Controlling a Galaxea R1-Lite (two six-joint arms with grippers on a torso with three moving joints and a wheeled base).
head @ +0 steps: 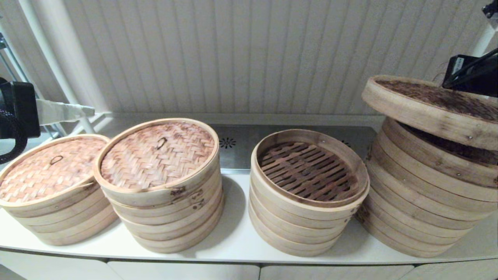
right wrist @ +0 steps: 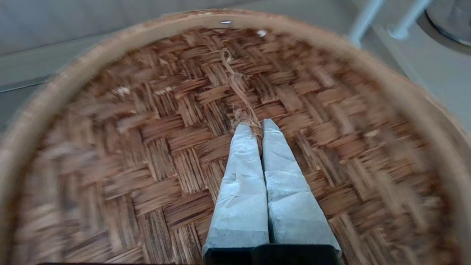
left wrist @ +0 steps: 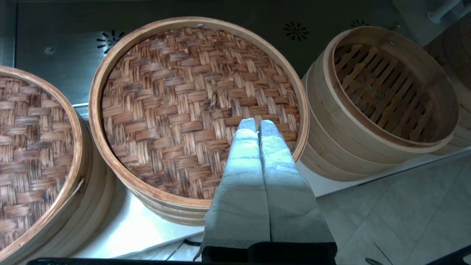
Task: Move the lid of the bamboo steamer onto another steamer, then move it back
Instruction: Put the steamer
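The right claw (right wrist: 256,125), clenched on the lid's (head: 432,107) string loop, holds the lid tilted just above the rightmost steamer stack (head: 420,202), while the left claw (left wrist: 257,125) hangs clenched above the counter (head: 233,241).

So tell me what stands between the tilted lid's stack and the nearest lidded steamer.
In the head view, one open steamer stack, slatted floor showing, stands between the tilted lid and the lidded steamer.

Head camera looks forward and down on four steamer stacks on a white counter (head: 237,239). Left wrist camera views from above the second stack's lid (left wrist: 198,110) and the open steamer (left wrist: 390,92), both shared with head view. Right wrist camera sits close over a woven lid (right wrist: 147,154).
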